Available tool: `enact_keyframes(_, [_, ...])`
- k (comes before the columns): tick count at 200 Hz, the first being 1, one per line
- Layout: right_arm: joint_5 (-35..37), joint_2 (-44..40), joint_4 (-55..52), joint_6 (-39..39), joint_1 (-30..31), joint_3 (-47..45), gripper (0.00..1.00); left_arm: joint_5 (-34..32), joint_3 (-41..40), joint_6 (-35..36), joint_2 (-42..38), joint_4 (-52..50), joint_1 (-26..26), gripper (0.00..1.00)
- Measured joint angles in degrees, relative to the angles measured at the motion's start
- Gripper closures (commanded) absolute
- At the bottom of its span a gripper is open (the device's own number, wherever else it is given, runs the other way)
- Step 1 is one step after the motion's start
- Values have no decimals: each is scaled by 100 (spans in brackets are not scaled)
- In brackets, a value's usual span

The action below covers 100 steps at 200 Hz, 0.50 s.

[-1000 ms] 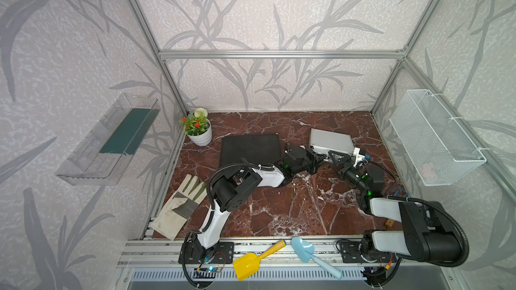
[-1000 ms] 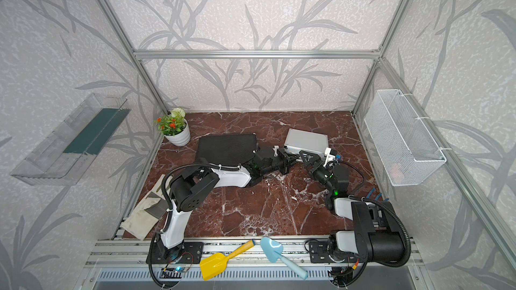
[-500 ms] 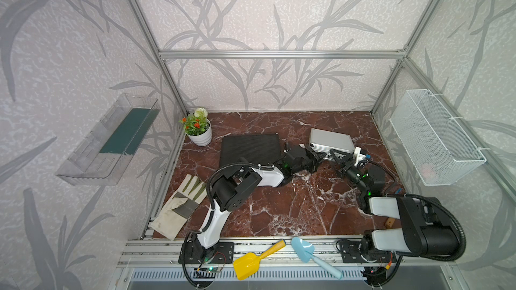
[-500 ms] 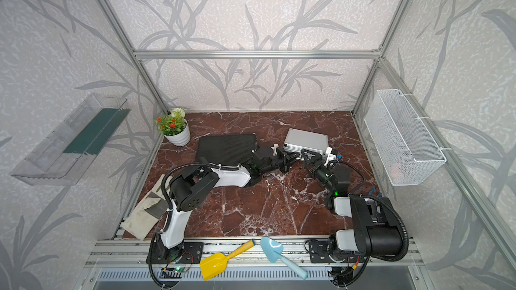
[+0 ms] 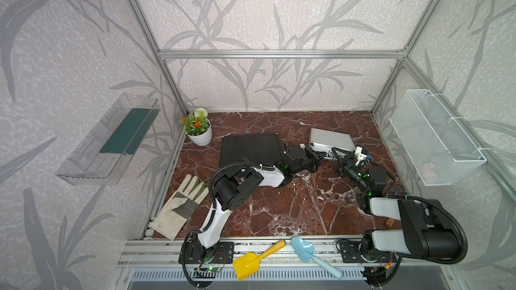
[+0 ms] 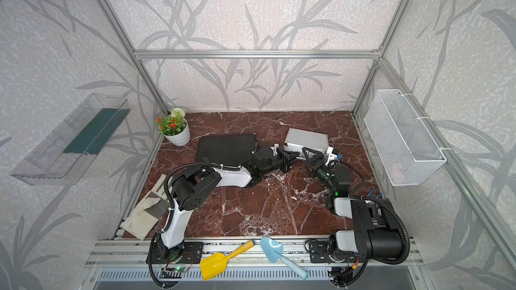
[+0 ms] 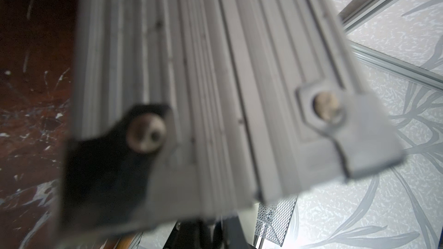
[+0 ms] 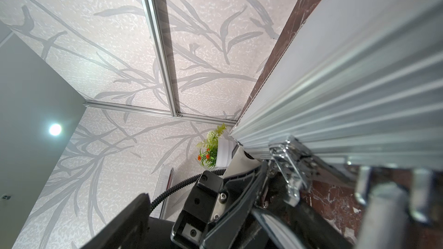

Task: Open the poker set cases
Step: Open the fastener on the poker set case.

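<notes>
Both top views show the two poker set cases lying flat with lids down: the wider black case (image 5: 250, 149) (image 6: 226, 147) and, to its right, the smaller silver case (image 5: 332, 140) (image 6: 305, 138). My left gripper (image 5: 317, 158) (image 6: 290, 158) is shut and sits at the silver case's front left corner. The left wrist view shows that case's ribbed side (image 7: 191, 80), close and blurred. My right gripper (image 5: 338, 154) (image 6: 310, 154) is open against the silver case's front edge. In the right wrist view a chrome latch (image 8: 290, 164) sticks out from that edge (image 8: 359, 80).
A potted plant (image 5: 197, 129) stands at the back left and a work glove (image 5: 181, 205) lies at the front left. A yellow scoop (image 5: 251, 260) and a blue scoop (image 5: 307, 249) rest on the front rail. A wire basket (image 5: 435, 140) hangs on the right wall.
My right gripper has moved a little closer to the silver case's front edge and its jaws have widened slightly. The left gripper has barely shifted.
</notes>
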Motion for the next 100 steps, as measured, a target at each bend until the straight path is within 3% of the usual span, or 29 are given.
enact_keyframes(100, [0,-4,-35,-186,4,-11,10,-9,0,-107,33,66,7,100])
